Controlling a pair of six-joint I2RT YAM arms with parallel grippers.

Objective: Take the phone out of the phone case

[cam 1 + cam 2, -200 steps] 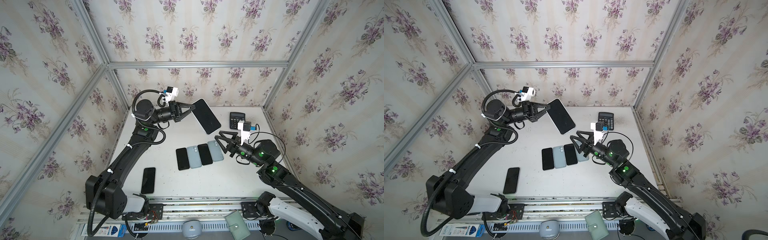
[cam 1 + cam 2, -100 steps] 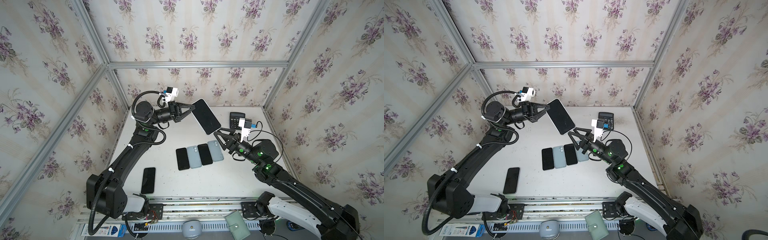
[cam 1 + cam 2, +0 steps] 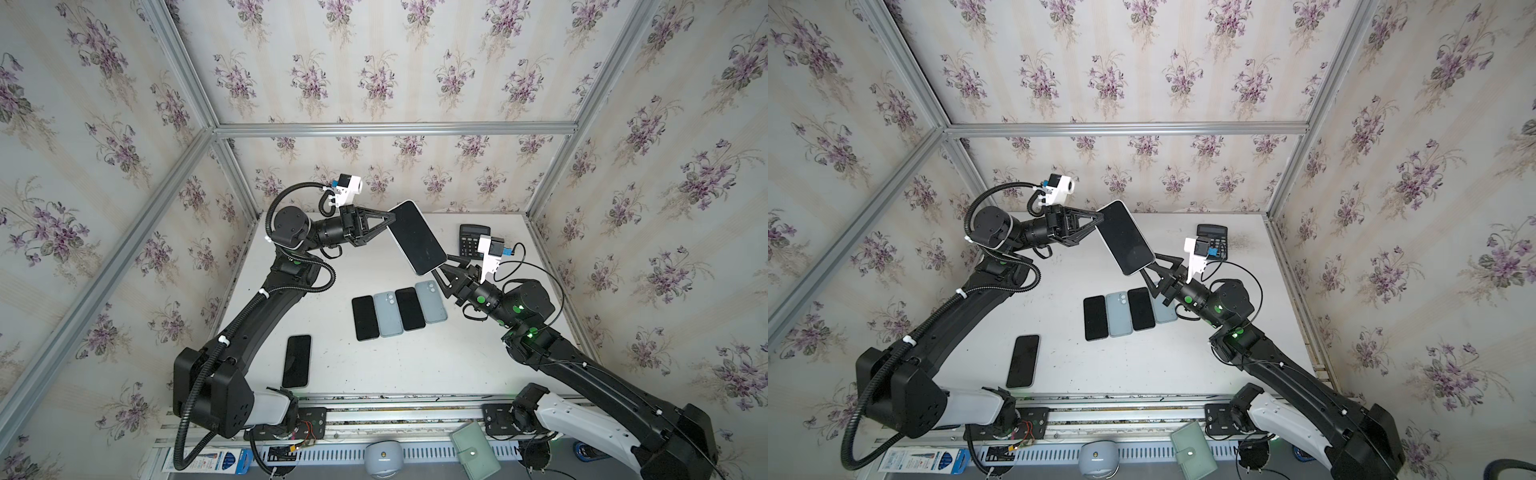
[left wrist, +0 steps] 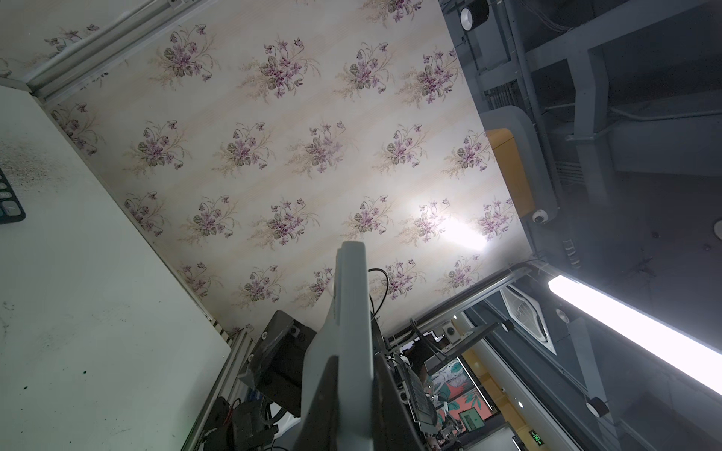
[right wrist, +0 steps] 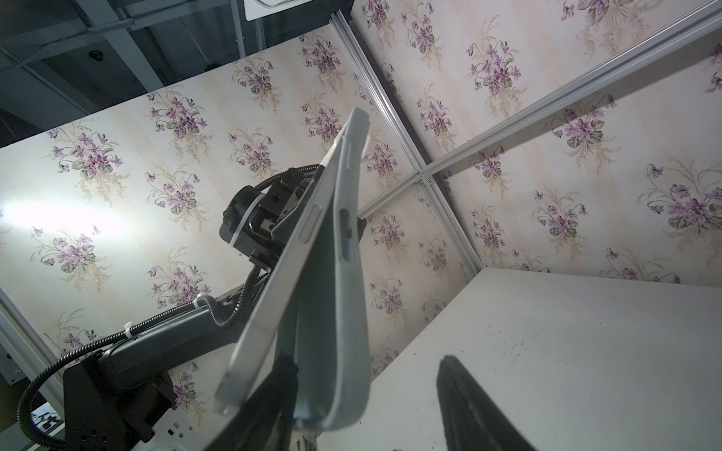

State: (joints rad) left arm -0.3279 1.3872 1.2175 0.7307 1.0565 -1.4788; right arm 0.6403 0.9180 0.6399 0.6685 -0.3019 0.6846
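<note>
Grey-blue phone case (image 5: 344,312), pinched at its upper end by the left gripper (image 3: 389,220), hangs tilted above the table (image 3: 374,374). Its phone (image 3: 417,239) gapes loose at the lower end. There the right gripper (image 3: 444,266) is spread, 1 finger (image 5: 275,398) wedged between them.

**Phone** (image 3: 415,239): dark screen, pale silver frame. Held in the air, tilted, screen upward. Upper end is clamped in the left gripper (image 3: 388,222); lower end is at the right gripper (image 3: 440,269).

**Phone case** (image 5: 344,312): grey-blue and soft, on the phone's back. Seated at the left-gripper end, bowed away from the frame at the right-gripper end. One right finger (image 5: 273,394) sits at the gap.
</note>
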